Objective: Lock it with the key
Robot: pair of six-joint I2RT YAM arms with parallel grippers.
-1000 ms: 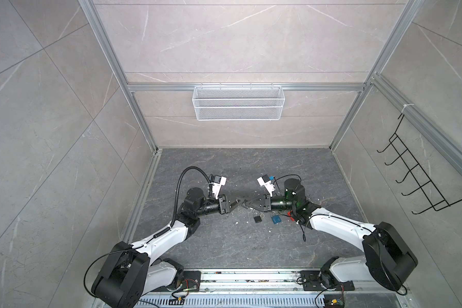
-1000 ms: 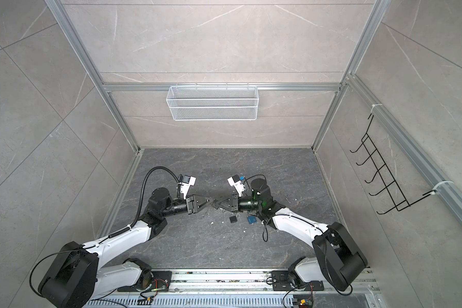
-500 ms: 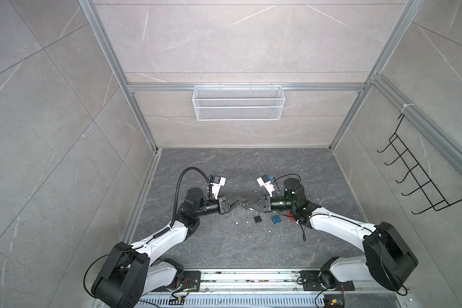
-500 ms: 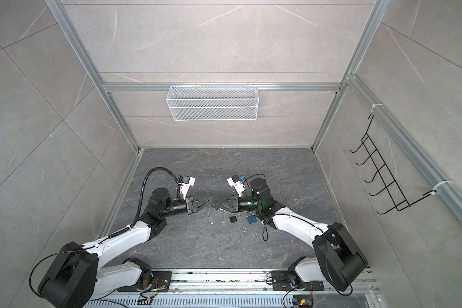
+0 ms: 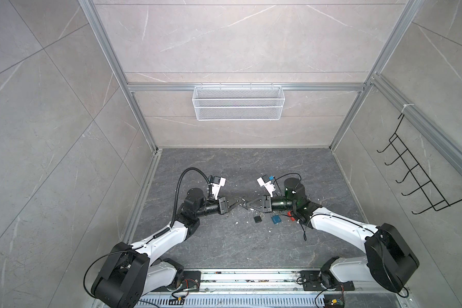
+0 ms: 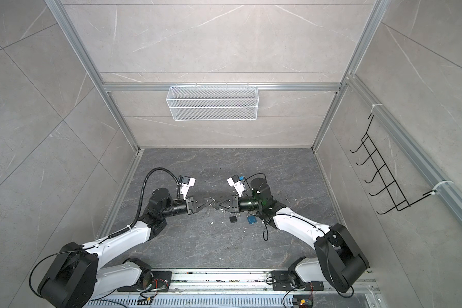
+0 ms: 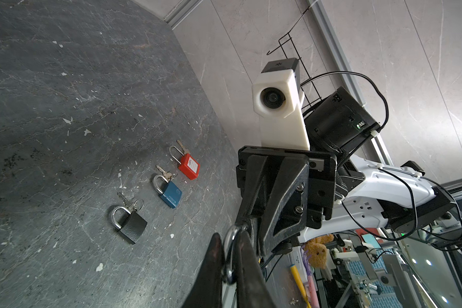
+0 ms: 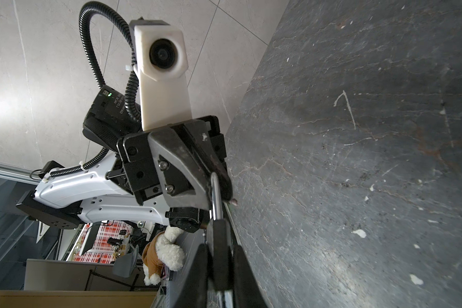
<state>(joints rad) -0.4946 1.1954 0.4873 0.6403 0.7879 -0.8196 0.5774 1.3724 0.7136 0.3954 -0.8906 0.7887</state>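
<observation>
Both grippers are close together above the middle of the dark floor. My right gripper [image 8: 219, 250] is shut on the dark body of a lock [image 8: 219, 240]. Its silver shackle [image 8: 216, 197] points at the other arm. My left gripper [image 7: 230, 256] is shut on that shackle [image 7: 228, 236]. In both top views the lock spans a small gap between the two sets of fingertips. A bit of silver shows behind the lock's body. I cannot tell whether it is the key.
Three more padlocks lie in a row on the floor, each with keys beside it: black [image 7: 131, 225], blue [image 7: 171, 196] and red [image 7: 189, 168]. A white wire basket [image 5: 236, 102] hangs on the back wall. A black hook rack [image 5: 416, 181] hangs on the right wall.
My left gripper's jaws have closed onto the shackle. Both arms have stayed almost where they were, and the right grip is unchanged.
</observation>
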